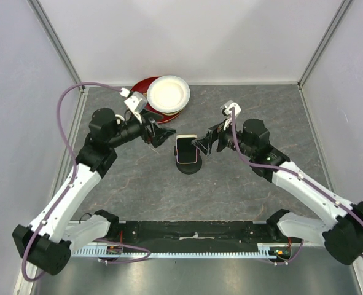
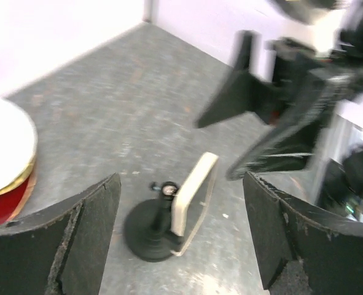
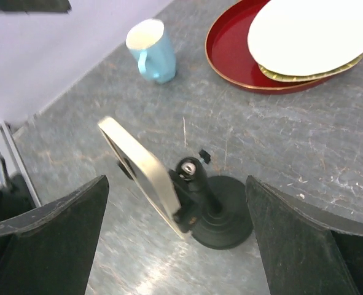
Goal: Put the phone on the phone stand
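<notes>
The phone, with a black screen and a cream case rim, sits tilted on the bracket of the black phone stand at the middle of the table. My left gripper is open just to the phone's left, not touching it. My right gripper is open just to its right, also apart from it. In the left wrist view the phone shows edge-on on the stand between my open fingers. In the right wrist view the phone's back leans on the stand.
A white plate lies on a red plate at the back of the table. They also show in the right wrist view, white plate on red plate, with a light blue cup to their left. Walls enclose the table.
</notes>
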You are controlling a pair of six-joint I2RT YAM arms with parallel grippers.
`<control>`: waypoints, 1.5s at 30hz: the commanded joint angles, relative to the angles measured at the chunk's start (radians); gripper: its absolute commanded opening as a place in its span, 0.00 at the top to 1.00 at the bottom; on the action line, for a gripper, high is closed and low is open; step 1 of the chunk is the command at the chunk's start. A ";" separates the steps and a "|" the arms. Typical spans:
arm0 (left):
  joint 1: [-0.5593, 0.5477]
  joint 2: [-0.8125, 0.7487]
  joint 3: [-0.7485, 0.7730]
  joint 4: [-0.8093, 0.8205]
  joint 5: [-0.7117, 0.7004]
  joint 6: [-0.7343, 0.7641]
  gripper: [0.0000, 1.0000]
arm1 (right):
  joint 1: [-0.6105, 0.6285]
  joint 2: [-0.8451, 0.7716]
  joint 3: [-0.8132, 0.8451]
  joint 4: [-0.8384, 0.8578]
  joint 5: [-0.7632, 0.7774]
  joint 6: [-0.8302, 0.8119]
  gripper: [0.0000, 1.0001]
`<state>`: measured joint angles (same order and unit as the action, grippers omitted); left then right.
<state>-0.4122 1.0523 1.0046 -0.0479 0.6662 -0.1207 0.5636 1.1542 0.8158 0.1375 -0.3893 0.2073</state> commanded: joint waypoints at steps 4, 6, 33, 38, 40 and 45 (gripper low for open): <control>0.049 -0.081 -0.024 -0.059 -0.507 -0.092 0.17 | 0.168 -0.148 0.065 -0.182 0.550 0.349 0.02; 0.055 -0.083 -0.018 -0.064 -0.498 -0.105 0.18 | 0.251 -0.116 0.095 -0.254 0.703 0.365 0.02; 0.079 -0.084 -0.035 -0.049 -0.447 -0.134 0.21 | 0.590 0.300 0.557 -0.592 1.308 0.405 0.02; 0.081 -0.084 -0.037 -0.049 -0.450 -0.132 0.21 | 0.590 0.320 0.562 -0.584 1.300 0.385 0.02; 0.081 -0.086 -0.032 -0.053 -0.444 -0.132 0.21 | 0.590 0.326 0.562 -0.581 1.299 0.383 0.02; 0.081 -0.097 -0.038 -0.049 -0.456 -0.126 0.21 | 0.590 0.349 0.563 -0.567 1.287 0.405 0.02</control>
<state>-0.3367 0.9730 0.9745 -0.1253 0.2157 -0.2287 1.1500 1.4811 1.3361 -0.4427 0.8917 0.6086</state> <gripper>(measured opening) 0.796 0.982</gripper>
